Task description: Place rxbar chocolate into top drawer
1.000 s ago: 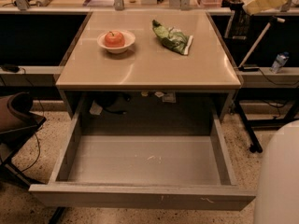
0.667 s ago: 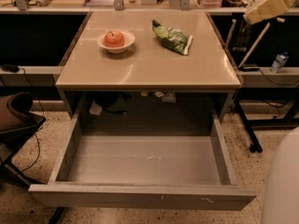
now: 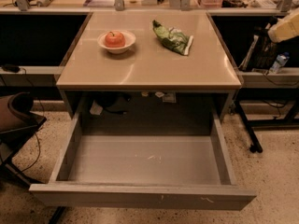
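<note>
The top drawer (image 3: 140, 160) is pulled fully open below the tan table (image 3: 149, 69). Its flat grey bottom is bare and its scuffed front panel (image 3: 140, 197) faces me. The rxbar chocolate is in my gripper; it shows neither on the table nor in the drawer. My gripper is in view at right. A pale part of my arm (image 3: 286, 29) also shows at the right edge, beyond the table's right side and higher than its top.
A white bowl with a red apple (image 3: 116, 40) and a green-and-white chip bag (image 3: 173, 37) lie on the table. A dark chair (image 3: 16, 118) stands at left. A black stand (image 3: 254, 120) and a bottle (image 3: 279, 62) are at right.
The pale arm part at the top right has moved right and down toward the frame edge. The white robot body at the lower right has left the view.
</note>
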You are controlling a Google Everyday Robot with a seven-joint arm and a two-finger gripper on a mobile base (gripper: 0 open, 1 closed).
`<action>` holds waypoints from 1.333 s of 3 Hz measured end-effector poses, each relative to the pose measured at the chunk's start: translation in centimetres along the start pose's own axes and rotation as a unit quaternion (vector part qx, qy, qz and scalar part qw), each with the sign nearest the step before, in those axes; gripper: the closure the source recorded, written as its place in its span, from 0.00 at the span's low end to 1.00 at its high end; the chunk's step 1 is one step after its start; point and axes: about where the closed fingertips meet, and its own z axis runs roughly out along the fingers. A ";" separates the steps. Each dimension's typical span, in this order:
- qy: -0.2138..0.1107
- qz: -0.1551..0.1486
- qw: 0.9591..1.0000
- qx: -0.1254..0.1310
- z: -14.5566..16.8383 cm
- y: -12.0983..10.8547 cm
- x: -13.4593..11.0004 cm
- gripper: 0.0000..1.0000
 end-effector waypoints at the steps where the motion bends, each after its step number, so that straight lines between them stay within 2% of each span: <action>1: -0.006 0.015 1.000 0.003 1.0 -0.6 0.3 1.00; 2: -0.044 0.009 0.998 0.039 0.4 -1.1 -0.8 1.00; 3: -0.109 -0.034 0.989 0.091 -2.5 2.4 -1.7 1.00; 4: -0.202 -0.111 0.964 0.132 -5.9 10.5 -5.3 1.00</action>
